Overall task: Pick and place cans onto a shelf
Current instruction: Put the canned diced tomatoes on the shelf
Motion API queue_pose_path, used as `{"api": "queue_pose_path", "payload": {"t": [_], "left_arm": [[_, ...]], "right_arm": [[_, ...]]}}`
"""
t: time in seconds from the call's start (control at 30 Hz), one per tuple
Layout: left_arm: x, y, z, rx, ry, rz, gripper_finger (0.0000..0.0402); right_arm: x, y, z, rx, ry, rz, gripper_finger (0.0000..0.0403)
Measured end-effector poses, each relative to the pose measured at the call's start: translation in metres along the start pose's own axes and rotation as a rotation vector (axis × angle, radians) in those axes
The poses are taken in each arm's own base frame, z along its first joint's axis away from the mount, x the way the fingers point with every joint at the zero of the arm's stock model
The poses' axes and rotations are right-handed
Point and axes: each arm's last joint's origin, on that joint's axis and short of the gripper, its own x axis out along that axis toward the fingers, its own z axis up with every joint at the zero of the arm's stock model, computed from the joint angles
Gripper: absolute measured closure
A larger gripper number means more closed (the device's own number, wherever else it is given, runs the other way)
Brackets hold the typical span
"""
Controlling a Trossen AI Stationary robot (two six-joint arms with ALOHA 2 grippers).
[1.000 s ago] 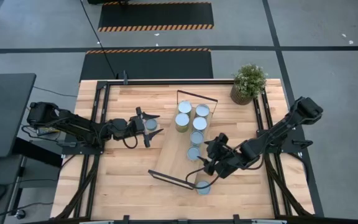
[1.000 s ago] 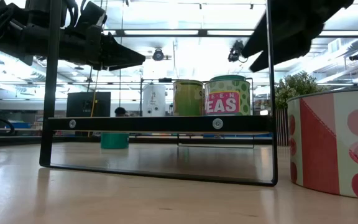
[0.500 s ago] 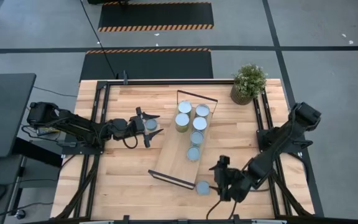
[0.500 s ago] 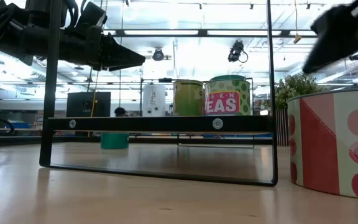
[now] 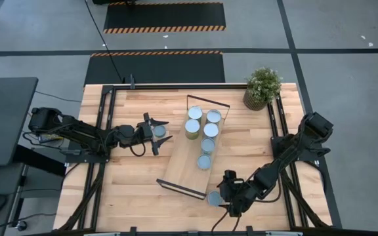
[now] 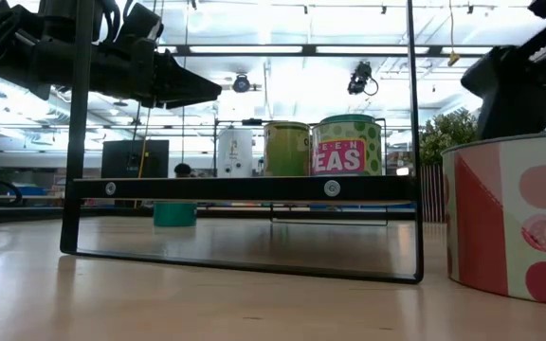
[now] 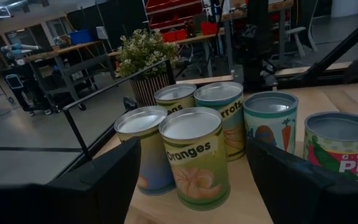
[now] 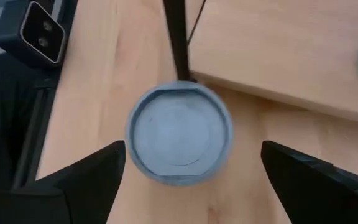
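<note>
Both arms are matte black, built of slim jointed links with blocky housings at the joints. The left arm [image 5: 77, 133] carries a looping black cable along its links and ends in two tapered, pointed black fingers [image 5: 155, 120]. The right arm [image 5: 287, 157] has a bulky black shoulder block nearest the potted green plant [image 5: 262, 87], and tapered, pointed black fingers [image 8: 79, 186].

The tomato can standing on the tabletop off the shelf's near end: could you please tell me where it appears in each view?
High view: tomato can at bottom centre, under the right gripper.
Low view: large, at the right edge.
Left wrist view: not in it.
Right wrist view: centre, lid up.
Shared landmark: the shelf's black wire end frame.
</note>
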Motion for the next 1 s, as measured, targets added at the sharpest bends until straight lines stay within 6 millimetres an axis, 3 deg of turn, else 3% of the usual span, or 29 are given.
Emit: {"api": "queue_pose_path", "payload": {"t": [0.13, 0.27, 0.43, 0.6, 1.0], "left_arm": [[0.000, 0.000, 0.000, 0.001, 0.001, 0.000, 0.0104], [0.000, 0.000, 0.000, 0.002, 0.005, -0.001, 0.0104], [0.000, 0.000, -0.001, 0.002, 0.006, -0.001, 0.0104], [0.000, 0.000, 0.000, 0.002, 0.005, -0.001, 0.0104], [0.000, 0.000, -0.001, 0.002, 0.005, -0.001, 0.0104]], "right_arm": [[-0.005, 0.005, 0.008, -0.084, -0.018, 0.004, 0.0025], [-0.003, 0.009, -0.003, -0.197, 0.035, 0.022, 0.0029], [-0.003, 0.004, -0.025, -0.162, 0.109, -0.025, 0.0029], [0.001, 0.002, -0.038, -0.153, 0.030, -0.065, 0.0029], [0.009, -0.004, -0.046, -0.135, -0.151, -0.055, 0.0029]]}}
